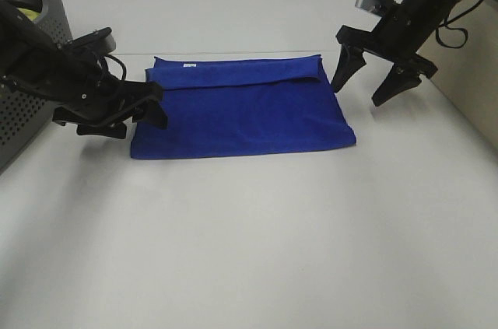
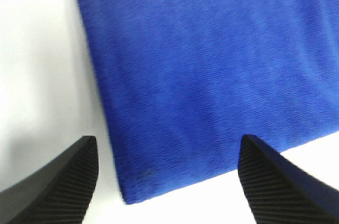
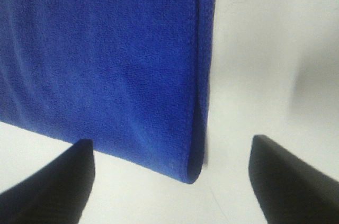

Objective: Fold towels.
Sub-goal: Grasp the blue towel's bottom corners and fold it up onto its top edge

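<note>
The blue towel [image 1: 241, 111] is seen lying flat on the white table [image 1: 257, 251], a little beyond its middle. It is folded into a wide rectangle, and a narrower band of cloth is turned over along the far edge. A small white tag [image 1: 187, 66] is made out on that band, near the far left corner.

The left gripper [image 1: 134, 115] is held low at the towel's left edge, just beside the near left corner. Its jaws are spread wide and nothing is gripped between them. In the left wrist view the towel [image 2: 212, 65] fills most of the picture. One of its corners is framed by the left gripper [image 2: 168, 139], with the ribbed black fingers [image 2: 63, 181] set apart from the cloth. They are held just off the table.

The right gripper [image 1: 355, 96] is found just off the towel's far right corner, raised above the table with its fingers pointed down. Its jaws are also parted widely, and nothing is held. In the right wrist view a doubled, stitched edge of the towel [image 3: 106, 60] is seen running to a rounded corner between the tips of the right gripper [image 3: 170, 140].

A grey perforated basket [image 1: 23, 123] is noted at the table's left side, behind the left arm.
</note>
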